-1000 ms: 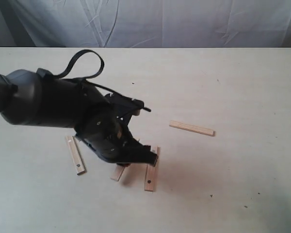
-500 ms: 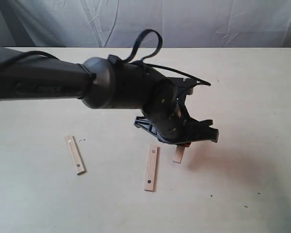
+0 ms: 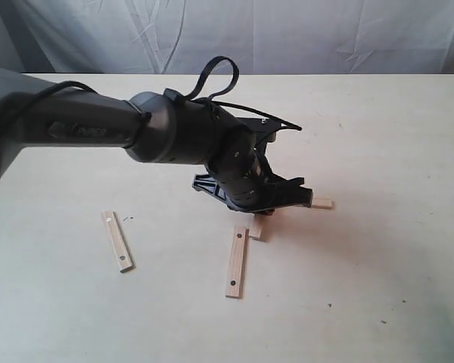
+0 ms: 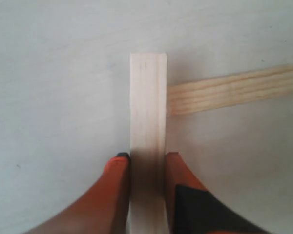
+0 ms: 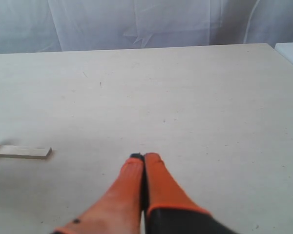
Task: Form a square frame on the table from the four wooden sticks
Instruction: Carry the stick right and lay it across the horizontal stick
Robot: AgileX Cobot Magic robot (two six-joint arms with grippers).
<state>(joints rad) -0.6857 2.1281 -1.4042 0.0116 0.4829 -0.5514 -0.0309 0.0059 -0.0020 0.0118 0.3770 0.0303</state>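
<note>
My left gripper [image 4: 147, 156] is shut on a light wooden stick [image 4: 148, 107], its orange fingers [image 4: 115, 180] pressed against both long edges. A second stick [image 4: 234, 90] lies on the table [image 3: 378, 136] with one end next to the held stick's side, at a right angle. In the exterior view the left arm's black wrist [image 3: 242, 178] covers the gripper; only the held stick's end [image 3: 256, 227] and the second stick's tip [image 3: 322, 203] show. Two more sticks lie apart: one [image 3: 236, 262] just in front, one [image 3: 118, 240] further left. My right gripper [image 5: 144, 157] is shut and empty above bare table.
A wrinkled white cloth backdrop [image 3: 287, 34] runs along the table's far edge. A black cable loop [image 3: 216, 72] rises from the left arm. The right wrist view catches one stick's end [image 5: 22, 152] well off to the gripper's side.
The left arm carried its stick rightward from beside the front stick, then drew back slightly left. It now hides most of the stick that lay in the open on the right.
</note>
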